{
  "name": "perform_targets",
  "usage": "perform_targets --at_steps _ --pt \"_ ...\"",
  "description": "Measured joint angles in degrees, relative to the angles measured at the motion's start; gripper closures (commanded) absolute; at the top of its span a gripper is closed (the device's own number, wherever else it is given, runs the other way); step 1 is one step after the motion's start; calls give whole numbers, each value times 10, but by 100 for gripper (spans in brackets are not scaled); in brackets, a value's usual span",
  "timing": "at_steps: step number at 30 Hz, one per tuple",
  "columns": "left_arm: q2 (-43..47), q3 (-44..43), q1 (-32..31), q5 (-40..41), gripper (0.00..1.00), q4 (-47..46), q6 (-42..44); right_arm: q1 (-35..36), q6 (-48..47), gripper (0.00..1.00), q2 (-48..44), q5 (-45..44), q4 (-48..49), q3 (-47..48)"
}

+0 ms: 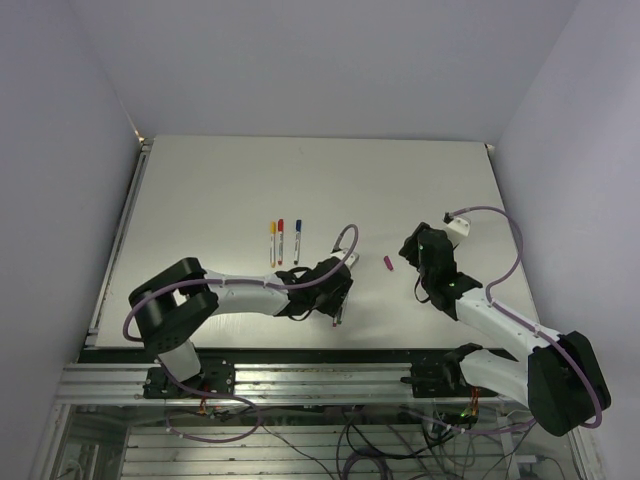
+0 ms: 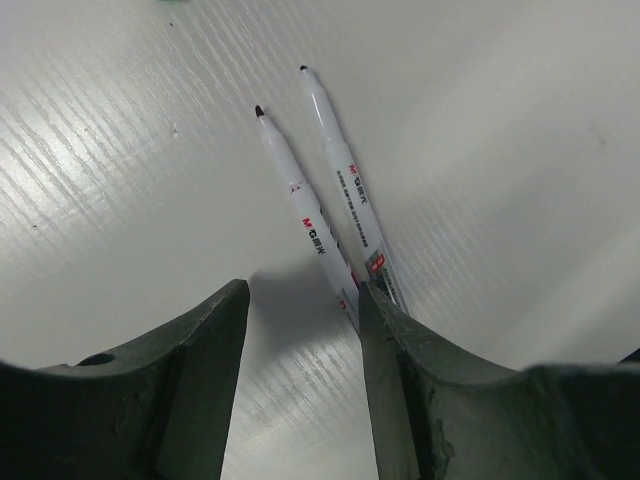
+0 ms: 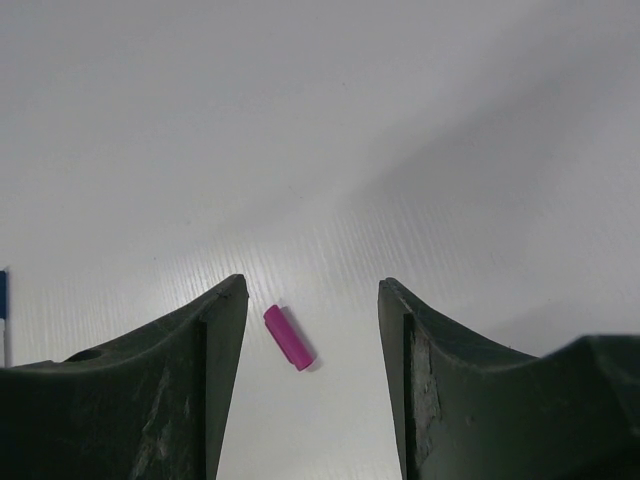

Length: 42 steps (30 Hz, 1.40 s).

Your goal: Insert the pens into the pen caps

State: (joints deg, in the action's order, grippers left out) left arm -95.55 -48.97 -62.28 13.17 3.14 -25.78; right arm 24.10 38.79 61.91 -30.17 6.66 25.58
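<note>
Two uncapped pens lie side by side on the table, dark tips pointing away from my left gripper. That gripper is open and low over the table. Its right finger covers the pens' rear ends, and nothing is between the jaws. A purple pen cap lies flat on the table between the fingers of my open right gripper, nearer the left finger and touching neither. From above, the purple cap sits just left of the right gripper, and the left gripper is nearby.
Three capped pens lie in a row behind the left arm: yellow, red and blue. A sliver of green shows at the top edge of the left wrist view. The white table extends back to the walls.
</note>
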Motion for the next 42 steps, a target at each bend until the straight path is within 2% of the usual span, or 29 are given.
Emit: perform_targets --at_steps 6,17,28,37,40,42 --pt "-5 -1 -7 12 44 2 -5 0 0 46 0 5 7 0" --pt "-9 -7 -13 43 65 34 -8 0 1 47 0 12 9 -5" --pt "-21 -35 -21 108 62 122 -17 0 3 47 0 16 11 -6" --pt "-46 -56 -24 153 64 138 -26 0 4 48 0 23 21 -9" --pt "-52 -60 -24 162 69 137 -28 0 4 47 0 24 20 -9" --pt "-57 -64 -24 165 79 136 -28 0 5 48 0 24 20 -9"
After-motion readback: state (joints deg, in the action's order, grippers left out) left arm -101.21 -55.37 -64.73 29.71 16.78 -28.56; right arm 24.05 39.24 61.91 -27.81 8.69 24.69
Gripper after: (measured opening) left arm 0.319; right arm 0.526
